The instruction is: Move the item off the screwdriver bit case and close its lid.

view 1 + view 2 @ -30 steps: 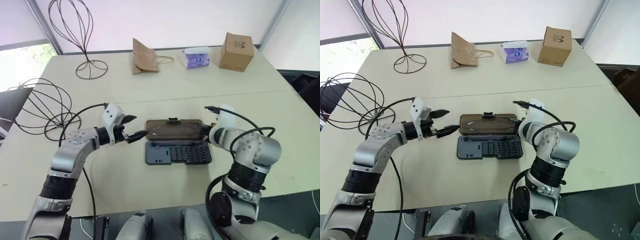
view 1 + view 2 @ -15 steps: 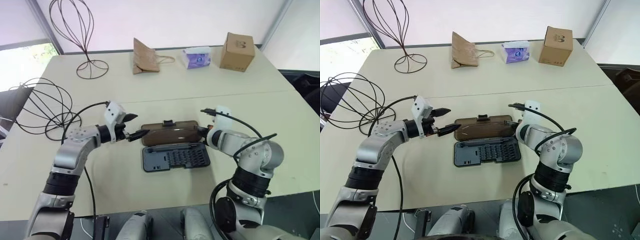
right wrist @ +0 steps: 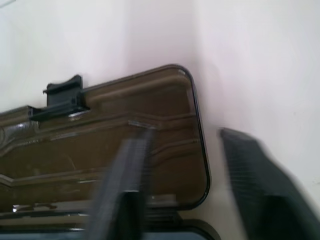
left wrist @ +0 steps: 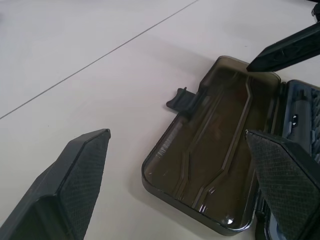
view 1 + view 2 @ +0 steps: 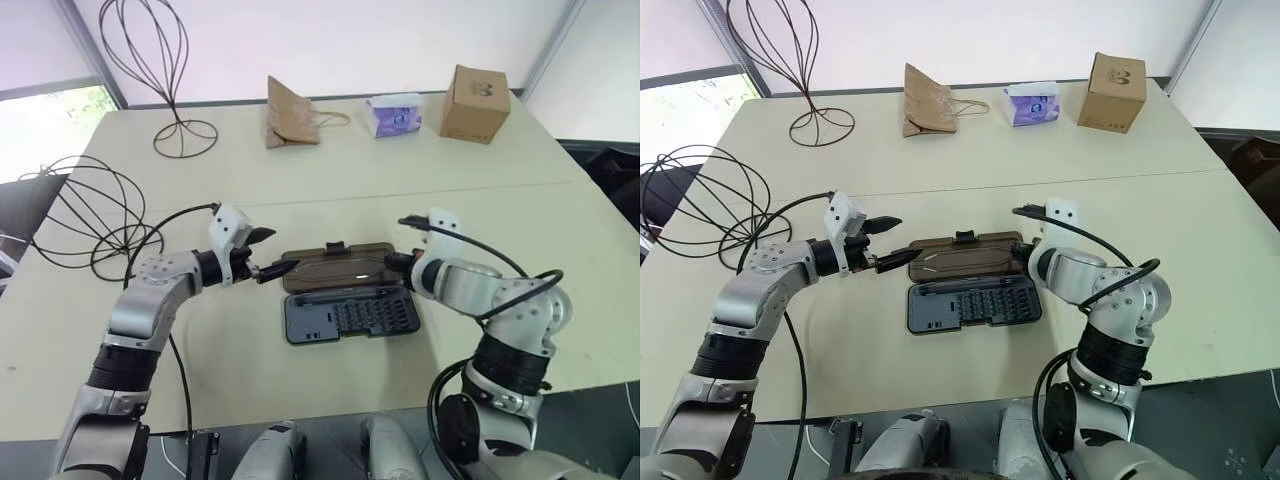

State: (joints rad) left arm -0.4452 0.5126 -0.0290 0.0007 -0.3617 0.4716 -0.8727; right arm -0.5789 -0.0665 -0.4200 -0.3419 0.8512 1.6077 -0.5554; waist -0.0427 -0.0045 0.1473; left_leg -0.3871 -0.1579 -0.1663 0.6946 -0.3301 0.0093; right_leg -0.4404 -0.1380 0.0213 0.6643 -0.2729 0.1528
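Now both my fingers stand apart at either end of the smoky-brown translucent plastic lid, ready to fold it shut.

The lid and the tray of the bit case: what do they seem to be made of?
The lid: probably smoky-brown translucent plastic, glossy; the table shows through it and its edge glints. The tray: likely dark grey opaque plastic, matte, moulded in rows.

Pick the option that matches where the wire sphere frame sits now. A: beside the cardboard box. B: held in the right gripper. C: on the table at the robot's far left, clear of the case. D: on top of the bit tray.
C: the wire sphere frame rests on the table far left of the open screwdriver bit case.
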